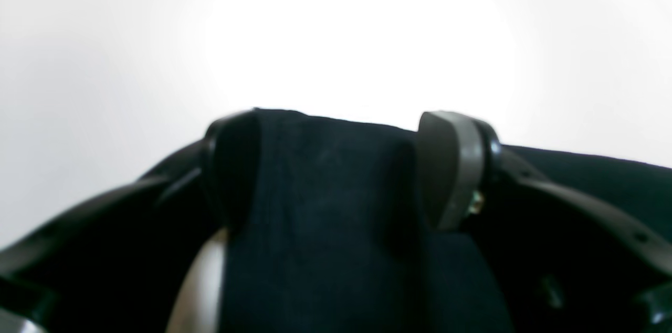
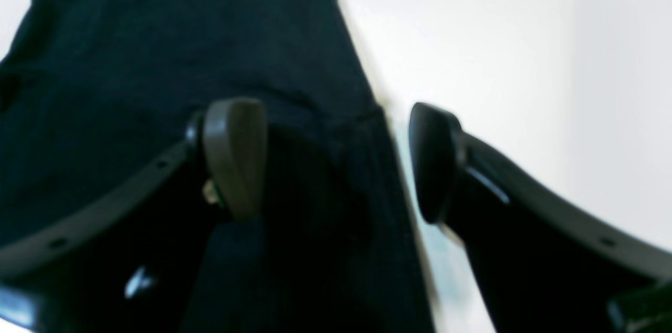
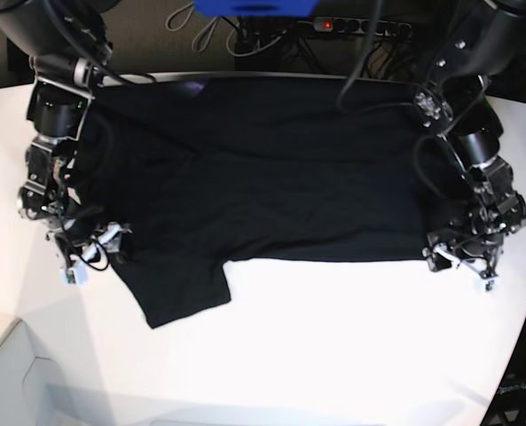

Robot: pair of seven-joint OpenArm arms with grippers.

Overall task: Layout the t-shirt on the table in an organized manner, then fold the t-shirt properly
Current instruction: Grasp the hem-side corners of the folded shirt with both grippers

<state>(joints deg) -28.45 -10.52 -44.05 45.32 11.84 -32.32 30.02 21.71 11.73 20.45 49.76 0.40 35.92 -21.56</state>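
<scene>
Left gripper (image 1: 336, 170): part open over the edge of the black t-shirt (image 1: 325, 228); dark cloth fills the gap between its pads, with bare white table (image 1: 105, 60) beyond the fingertips.
Right gripper (image 2: 336, 159): jaws stand apart; the shirt's hem edge runs up between them, lying close to the right pad, which sits over bare table. It holds nothing firmly.
T-shirt (image 3: 271, 177): spread wide across the table (image 3: 333, 346) between the two grippers, print side not visible. One sleeve hangs out just ahead of the right gripper (image 3: 90, 253); the near hem runs straight across to the left gripper (image 3: 465, 257).
Risk at the left gripper: if it pinches a thick gather, a pull could drag the whole corner and wrinkle the flat panel.
Risk at the right gripper: if it closes from this offset, it may catch only the hem's edge, or a single layer, and slip free.
Risk farther out: uneven pulls from the two sides could skew the hem line. The far edge lies near the table's back rim and could slide over it.
</scene>
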